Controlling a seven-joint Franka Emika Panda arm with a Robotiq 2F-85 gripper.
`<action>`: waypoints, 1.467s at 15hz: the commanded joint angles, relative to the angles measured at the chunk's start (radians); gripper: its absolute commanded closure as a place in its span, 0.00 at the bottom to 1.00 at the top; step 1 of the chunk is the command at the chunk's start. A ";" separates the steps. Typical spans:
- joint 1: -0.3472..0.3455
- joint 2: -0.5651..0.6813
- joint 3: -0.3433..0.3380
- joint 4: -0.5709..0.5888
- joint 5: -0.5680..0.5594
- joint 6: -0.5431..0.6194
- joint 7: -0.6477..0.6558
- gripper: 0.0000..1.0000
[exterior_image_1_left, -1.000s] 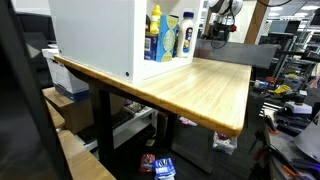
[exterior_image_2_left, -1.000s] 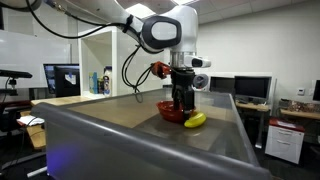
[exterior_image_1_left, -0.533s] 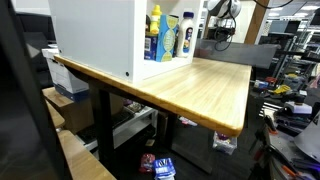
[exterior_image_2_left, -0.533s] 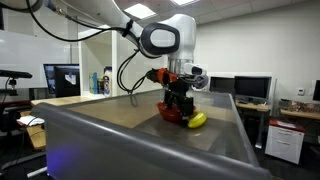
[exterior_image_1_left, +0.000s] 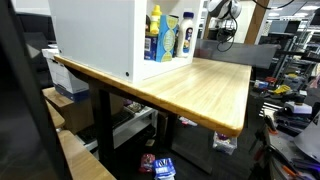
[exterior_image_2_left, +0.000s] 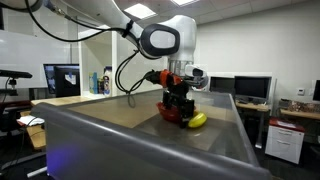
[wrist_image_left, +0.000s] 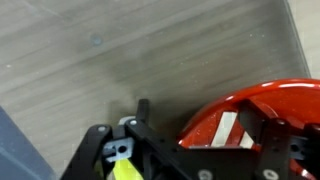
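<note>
Pincer (exterior_image_2_left: 178, 108) hangs low at the end of the white arm (exterior_image_2_left: 165, 40), its black fingers down at the red bowl (exterior_image_2_left: 166, 113). In the wrist view the jaws stand wide. One finger (wrist_image_left: 141, 108) sits outside the bowl over bare wood, with a gap between it and the rim. The other is inside the bowl's hollow, so the rim lies between them. Nothing is clamped: the pincer is open and has hold of nothing.

Largest is the wooden table (exterior_image_1_left: 205, 90), a long pale top on dark legs. At one end of it stands a tall white cabinet (exterior_image_1_left: 95, 35), open on one side. The arm bends over from above, its big round joint over the pincer. The red bowl rests upright on the table near one edge, directly under the pincer. In the wrist view it fills the lower right corner, with a pale streak on its inner wall. A banana (exterior_image_2_left: 196, 120) lies on the table just beside the bowl, toward the table's edge; whether the two touch cannot be told. Smallest are the things (exterior_image_1_left: 168, 35) in the cabinet's open side: a yellow-and-blue bottle, a blue box and a white jug, close together.
</note>
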 joint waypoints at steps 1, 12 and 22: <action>-0.003 -0.014 0.011 0.000 -0.016 -0.008 0.027 0.36; -0.001 -0.037 0.011 0.062 0.058 -0.173 0.248 0.94; -0.005 -0.071 0.000 0.072 0.168 -0.271 0.352 0.99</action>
